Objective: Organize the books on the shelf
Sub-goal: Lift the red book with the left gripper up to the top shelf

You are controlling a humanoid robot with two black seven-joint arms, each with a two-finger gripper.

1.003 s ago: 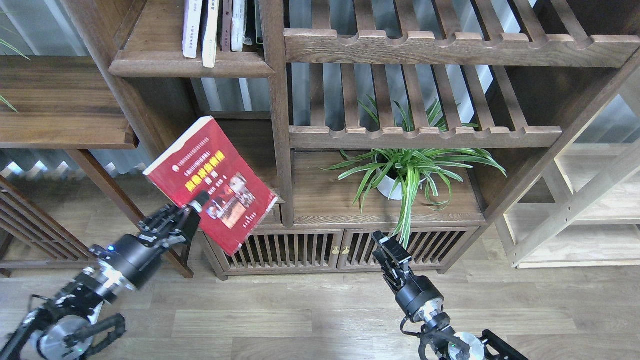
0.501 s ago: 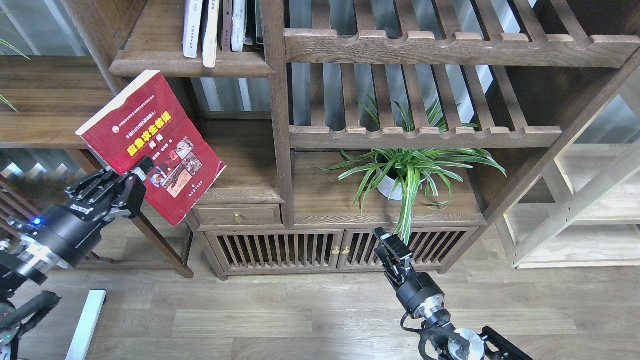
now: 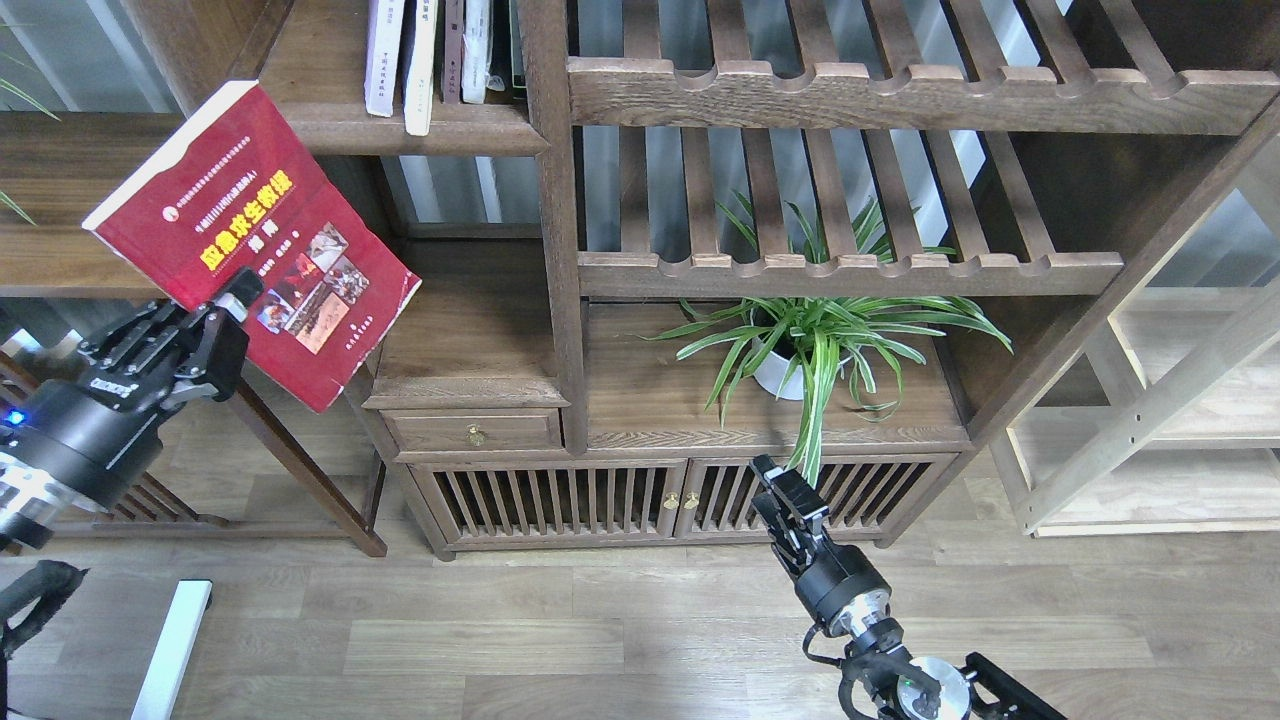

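Since the earlier frames the red book (image 3: 255,240) has travelled up and to the left with the left end effector (image 3: 225,310), from in front of the low drawer cabinet to a spot beside the bookcase's left post. That left end effector pinches the book at its lower edge, one finger lying across the front cover near the small photo panel, and the book is tilted, its white page block facing up and left, its lower right corner hanging just over the drawer unit (image 3: 470,425). Above and to the right of this end effector sits the dark-brown shelf (image 3: 400,125) with a rounded front edge, where several books (image 3: 430,55) stand upright, among them a pale lavender-white one (image 3: 385,55); the held book's top corner is near the left end of that board, though I cannot tell if it touches. The right end effector (image 3: 790,500) hangs low in front of the slatted cabinet doors, well apart from the book, its fingers pressed close together with nothing between them. Just above it is a potted spider plant (image 3: 815,345) on the cabinet top.
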